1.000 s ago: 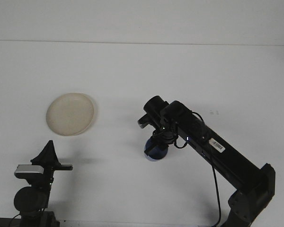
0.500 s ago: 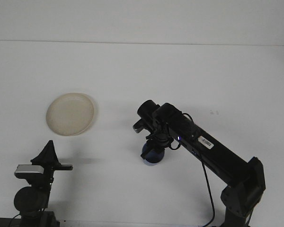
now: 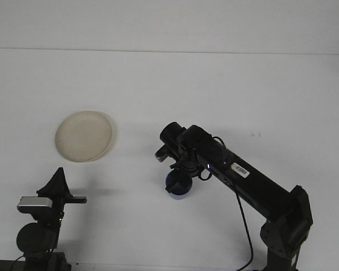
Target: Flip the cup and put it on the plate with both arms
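Opening around the blue cup, or seeming to: right gripper sitting directly over it, fingertips hidden behind the wrist, so actual grip impossible to confirm. Cup lying well to the right of the cream plate and a little nearer the camera, on the white table. Left gripper waiting below the plate, toward the near edge, fingers appearing closed on nothing. Advisable now: squeezing the cup wall squarely, lifting clear before rotating, turning slowly to avoid slipping, then carrying leftward toward the plate for the handover.
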Robot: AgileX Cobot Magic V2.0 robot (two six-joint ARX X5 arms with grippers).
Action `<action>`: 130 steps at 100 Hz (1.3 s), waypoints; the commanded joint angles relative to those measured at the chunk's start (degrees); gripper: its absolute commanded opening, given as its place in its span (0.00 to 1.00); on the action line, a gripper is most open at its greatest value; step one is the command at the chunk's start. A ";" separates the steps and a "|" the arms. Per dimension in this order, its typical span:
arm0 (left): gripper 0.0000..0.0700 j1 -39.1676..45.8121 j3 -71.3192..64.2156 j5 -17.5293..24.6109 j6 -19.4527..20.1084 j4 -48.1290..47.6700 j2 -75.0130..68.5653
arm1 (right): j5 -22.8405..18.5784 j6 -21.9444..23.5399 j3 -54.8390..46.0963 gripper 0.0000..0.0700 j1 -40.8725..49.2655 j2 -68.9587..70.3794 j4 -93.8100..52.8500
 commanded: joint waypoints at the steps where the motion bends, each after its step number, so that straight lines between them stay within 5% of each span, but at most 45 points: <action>1: 0.02 0.11 -1.16 -0.09 -0.11 0.74 -0.11 | 0.11 -0.68 1.33 0.40 0.61 1.53 0.09; 17: 0.02 0.11 -1.16 -0.09 -0.11 0.74 -0.11 | 0.09 -0.55 1.44 0.73 0.61 1.51 -0.48; 74: 0.02 0.11 -1.16 -0.09 -0.11 0.74 -0.11 | 0.31 -1.66 8.11 0.73 -2.05 -3.30 -3.32; 130: 0.02 0.11 -1.16 -0.09 -0.11 0.74 -0.11 | 0.13 -2.25 7.93 0.73 -26.23 -15.96 -3.37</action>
